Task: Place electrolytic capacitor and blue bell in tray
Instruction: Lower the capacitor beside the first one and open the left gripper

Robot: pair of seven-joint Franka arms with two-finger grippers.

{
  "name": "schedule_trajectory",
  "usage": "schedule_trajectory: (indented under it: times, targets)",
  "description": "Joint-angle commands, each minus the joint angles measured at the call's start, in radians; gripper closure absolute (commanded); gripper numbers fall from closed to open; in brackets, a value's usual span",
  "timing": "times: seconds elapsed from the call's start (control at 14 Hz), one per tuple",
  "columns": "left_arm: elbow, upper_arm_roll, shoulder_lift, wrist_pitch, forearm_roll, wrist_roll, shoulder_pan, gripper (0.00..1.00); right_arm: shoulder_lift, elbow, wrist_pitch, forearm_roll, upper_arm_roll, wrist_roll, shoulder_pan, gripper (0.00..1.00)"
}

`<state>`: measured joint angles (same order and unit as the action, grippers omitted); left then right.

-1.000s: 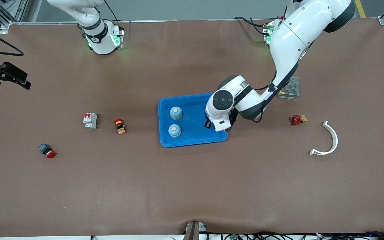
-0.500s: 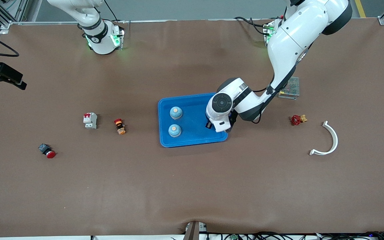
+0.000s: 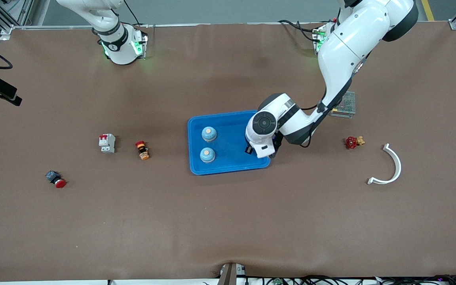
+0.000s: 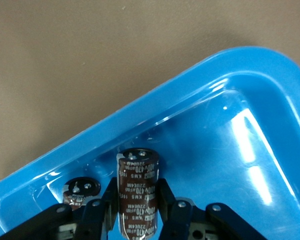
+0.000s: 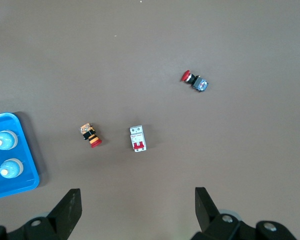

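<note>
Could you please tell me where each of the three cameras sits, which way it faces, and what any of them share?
Front view: high across the table, facing both arms' bases; left gripper is over the tray, right arm waits.
Left wrist view: on the left wrist, looking down at its gripper around the capacitor in the tray.
Right wrist view: on the right wrist, high over the table; its open gripper shows.
Shared: front and right wrist views both show two blue bells.

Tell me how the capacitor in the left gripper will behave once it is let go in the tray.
The capacitor is a smooth cylinder, so it may roll if it tips on the tray's glossy floor. Between the left gripper's fingers it looks rigid, probably light.
</note>
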<state>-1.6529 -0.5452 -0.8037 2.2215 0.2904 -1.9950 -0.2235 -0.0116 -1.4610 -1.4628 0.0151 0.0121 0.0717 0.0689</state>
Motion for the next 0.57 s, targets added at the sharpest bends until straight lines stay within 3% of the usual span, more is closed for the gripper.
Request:
schedule_trajectory:
  times: [0.0,0.21,0.5]
  targets:
    - [0.034,0.007,-0.005,-0.009,0.016,-0.013,-0.014,0.26,0.016,-0.015,-0.005,0.017,0.008,0.016,0.008,0.00]
    - [0.042,0.007,0.001,-0.009,0.010,-0.018,-0.013,0.00,0.016,-0.010,-0.005,0.014,0.005,0.017,0.015,0.00]
    - [0.093,0.007,0.012,-0.011,0.006,-0.019,-0.010,0.00,0.015,-0.012,-0.045,0.002,0.006,0.072,0.025,0.00]
